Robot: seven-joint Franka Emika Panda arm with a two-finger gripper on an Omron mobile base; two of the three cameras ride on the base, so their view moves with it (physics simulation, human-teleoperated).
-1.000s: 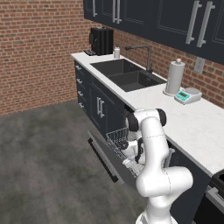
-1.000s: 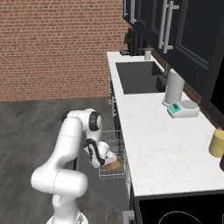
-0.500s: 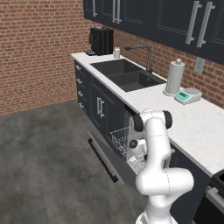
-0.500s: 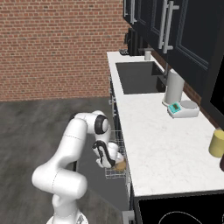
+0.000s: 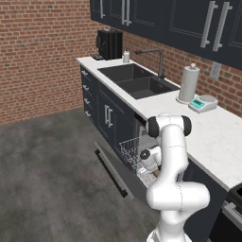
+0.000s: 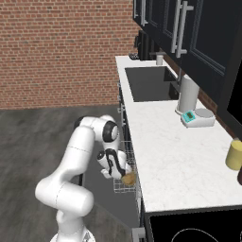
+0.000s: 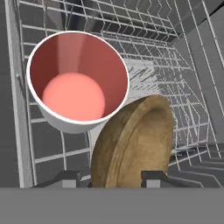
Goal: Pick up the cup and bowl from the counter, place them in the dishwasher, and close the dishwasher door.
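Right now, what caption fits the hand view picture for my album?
Round olive-brown wooden bowl standing on edge between the gripper fingertips, beside the white cup with a salmon-red inside, in the white wire dishwasher rack.

Colours in the dishwasher rack and kitchen

The cup (image 7: 78,83) is white-grey outside and salmon-red inside; the bowl (image 7: 133,142) is olive-brown with a wood-like look; the wire rack (image 7: 183,65) is white. The counter (image 6: 160,146) is white marble-look over dark navy cabinets (image 5: 111,118), against a red brick wall (image 5: 42,52).

No readable text, labels, brands or numbers anywhere; the small scale's display is too blurred.
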